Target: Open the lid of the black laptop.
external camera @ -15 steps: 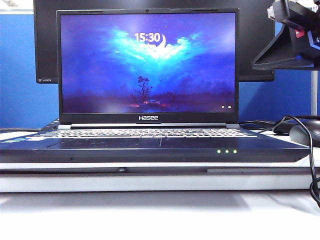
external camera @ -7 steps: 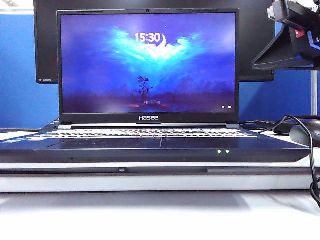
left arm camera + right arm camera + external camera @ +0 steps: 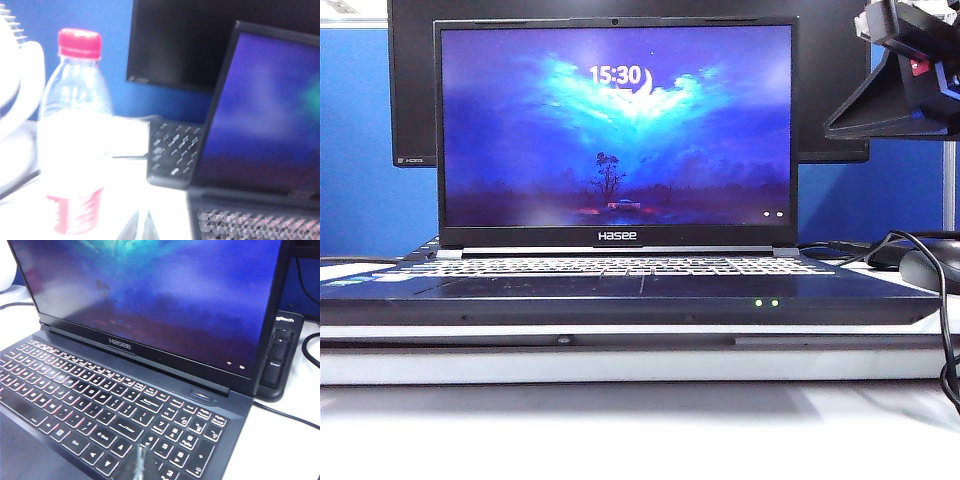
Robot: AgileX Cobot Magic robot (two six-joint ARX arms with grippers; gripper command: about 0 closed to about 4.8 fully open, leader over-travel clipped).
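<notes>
The black laptop (image 3: 640,290) stands open on the table in the exterior view. Its lid (image 3: 615,130) is upright, with the screen lit and showing 15:30 above the "Hasee" mark. Two green LEDs glow on the front edge. My right arm (image 3: 910,70) hangs high at the right, beside the lid's upper corner. In the right wrist view the right gripper (image 3: 140,462) is shut and empty, hovering over the laptop's keys (image 3: 100,405) in front of the lid (image 3: 150,290). The left gripper (image 3: 141,225) is shut and empty over the table, left of the laptop's lid (image 3: 265,110).
A larger black monitor (image 3: 410,90) stands behind the laptop. A separate black keyboard (image 3: 172,150) leans behind it. A clear bottle (image 3: 75,140) with a red cap stands close to the left gripper. A mouse (image 3: 930,268) and cables (image 3: 945,330) lie at the right.
One of three green LEDs on the laptop's front edge has gone out. The lid and the right arm stay where they were.
</notes>
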